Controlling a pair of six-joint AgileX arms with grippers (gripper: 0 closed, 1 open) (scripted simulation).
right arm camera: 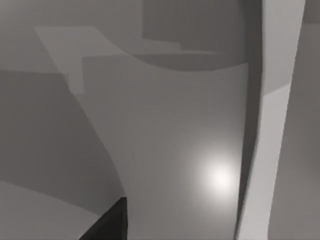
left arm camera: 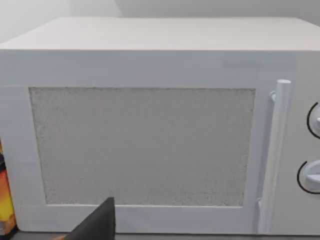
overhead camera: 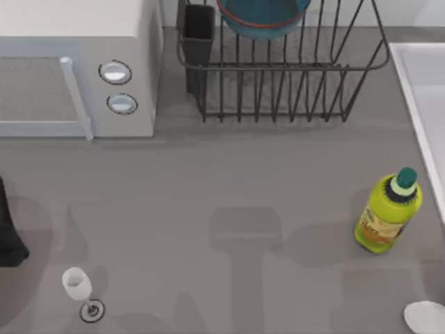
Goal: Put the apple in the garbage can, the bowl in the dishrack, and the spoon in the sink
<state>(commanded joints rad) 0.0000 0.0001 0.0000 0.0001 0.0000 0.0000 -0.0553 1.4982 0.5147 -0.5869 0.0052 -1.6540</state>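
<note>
The bowl (overhead camera: pixel 263 17), teal-blue inside with a reddish-brown rim, rests in the dark wire dishrack (overhead camera: pixel 285 87) at the back of the table, cut by the top view's upper edge. The rack's dark cutlery cup (overhead camera: pixel 199 33) stands at its left corner. The pale sink (overhead camera: pixel 425 104) runs along the right edge. My left arm (overhead camera: pixel 8 236) is a dark shape at the left edge; a dark part of its gripper (left arm camera: pixel 97 225) faces the microwave. A dark part of my right gripper (right arm camera: pixel 110 222) hangs over smooth grey surfaces. The apple, the spoon and the garbage can are out of view.
A white microwave (overhead camera: pixel 76 66) fills the back left. A yellow-green bottle (overhead camera: pixel 388 212) stands near the sink. A white wine glass (overhead camera: pixel 80 289) is at the front left. A white rounded shape (overhead camera: pixel 425 318) sits at the front right corner; what it is I cannot tell.
</note>
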